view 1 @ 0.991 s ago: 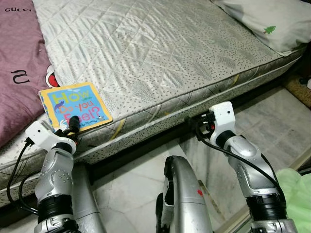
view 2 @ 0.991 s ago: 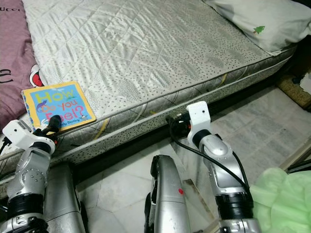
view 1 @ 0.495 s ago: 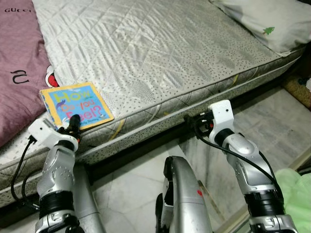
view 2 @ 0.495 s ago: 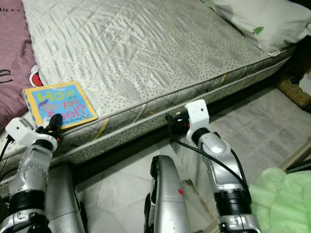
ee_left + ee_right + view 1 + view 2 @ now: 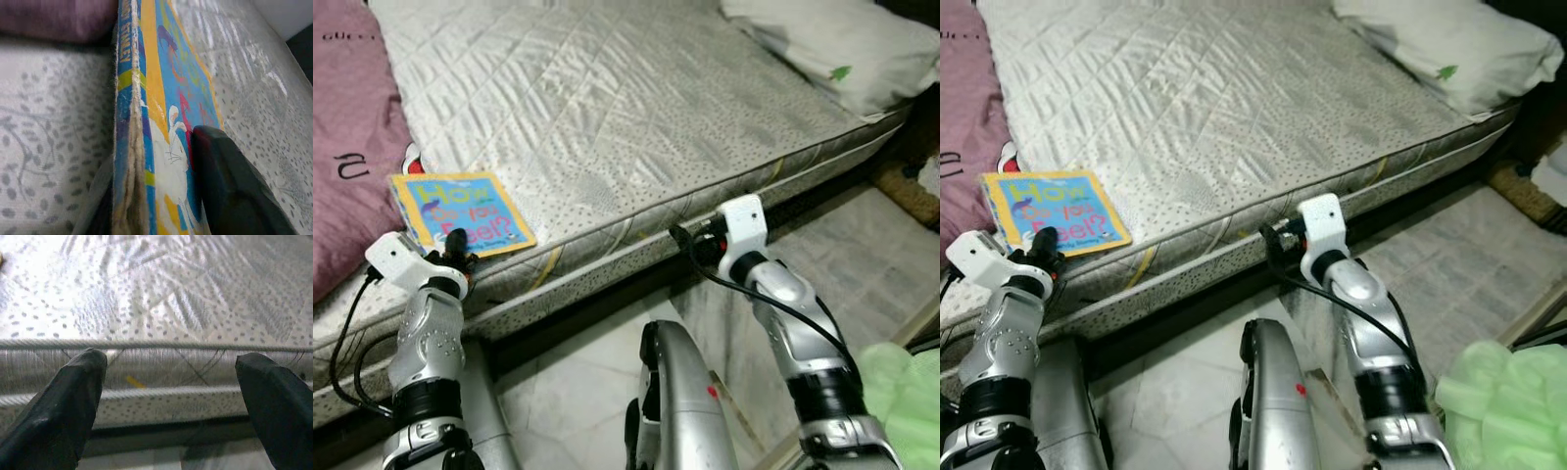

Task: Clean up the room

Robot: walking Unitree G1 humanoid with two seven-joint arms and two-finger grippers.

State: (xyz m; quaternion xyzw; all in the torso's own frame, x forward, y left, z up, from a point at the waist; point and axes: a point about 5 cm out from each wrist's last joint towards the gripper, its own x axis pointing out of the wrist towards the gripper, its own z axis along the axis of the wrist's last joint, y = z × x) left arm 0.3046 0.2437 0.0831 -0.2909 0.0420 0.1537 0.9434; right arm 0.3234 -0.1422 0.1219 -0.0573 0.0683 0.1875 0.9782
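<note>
Book (image 5: 460, 211): tilted on the bed (image 5: 636, 117) edge, spine side lifted, beside the blanket (image 5: 347, 147). Left gripper (image 5: 161, 196): fingers (image 5: 230, 191) straddling its near edge, one above the cover, the book pinched between them. Right gripper (image 5: 171, 401): spread, well apart.

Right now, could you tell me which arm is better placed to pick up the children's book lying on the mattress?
Left. The left gripper is at the book, pinching it between its fingers. The right gripper, open, hovers off the mattress edge, well away.
</note>
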